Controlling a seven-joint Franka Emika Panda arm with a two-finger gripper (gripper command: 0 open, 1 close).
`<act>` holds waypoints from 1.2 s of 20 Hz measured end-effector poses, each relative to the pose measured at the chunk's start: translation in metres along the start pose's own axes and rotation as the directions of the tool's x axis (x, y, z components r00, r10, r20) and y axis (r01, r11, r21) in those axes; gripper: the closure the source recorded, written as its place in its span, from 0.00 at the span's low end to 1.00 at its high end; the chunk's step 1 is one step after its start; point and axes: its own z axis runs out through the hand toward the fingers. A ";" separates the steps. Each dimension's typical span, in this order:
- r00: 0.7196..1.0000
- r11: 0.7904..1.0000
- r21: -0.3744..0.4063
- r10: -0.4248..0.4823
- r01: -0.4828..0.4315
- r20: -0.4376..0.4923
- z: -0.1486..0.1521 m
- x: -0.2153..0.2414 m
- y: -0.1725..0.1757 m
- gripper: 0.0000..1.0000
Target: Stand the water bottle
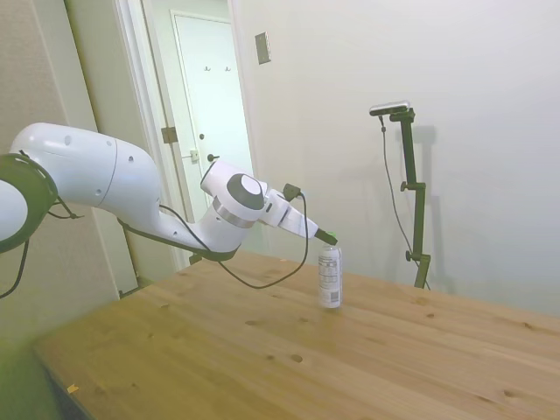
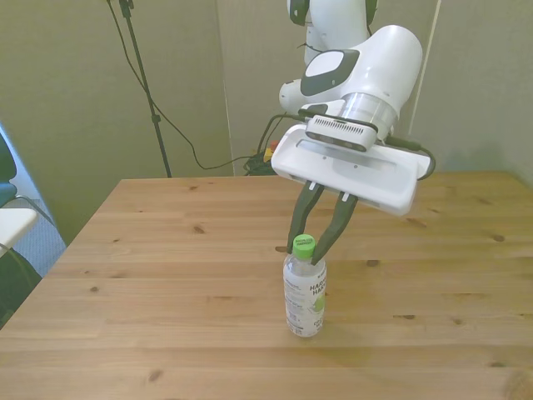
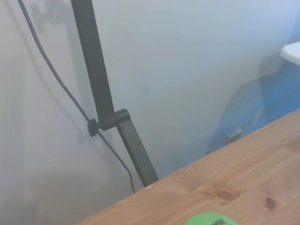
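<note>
The water bottle (image 1: pixel 329 278) stands upright on the wooden table (image 1: pixel 219 350), toward its far side in the side view. In the front view the water bottle (image 2: pixel 305 300) is clear with a white printed label and a green cap. My gripper (image 2: pixel 306 248) comes down at a slant from behind, its two dark fingers pressed against either side of the cap, so it is shut on the bottle's top. From the side, the gripper (image 1: pixel 330 239) meets the bottle at the cap. The wrist view shows only a sliver of the green cap (image 3: pixel 208 219).
The bare table (image 2: pixel 166 250) spreads wide around the bottle in every direction. A wall stands close behind the table's far edge in the side view. A chair edge (image 2: pixel 10 218) shows off the table at the front view's left.
</note>
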 end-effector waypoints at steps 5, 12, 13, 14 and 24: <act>1.000 1.000 -0.003 -0.004 0.003 -0.009 0.009 -0.006 0.000 0.00; 1.000 1.000 -0.005 -0.002 0.002 -0.010 0.010 -0.004 0.001 0.00; 1.000 1.000 -0.005 -0.002 0.002 -0.010 0.010 -0.004 0.001 0.00; 1.000 1.000 -0.005 -0.002 0.002 -0.010 0.010 -0.004 0.001 0.00; 1.000 1.000 -0.012 -0.003 0.003 0.000 0.009 0.001 -0.001 0.00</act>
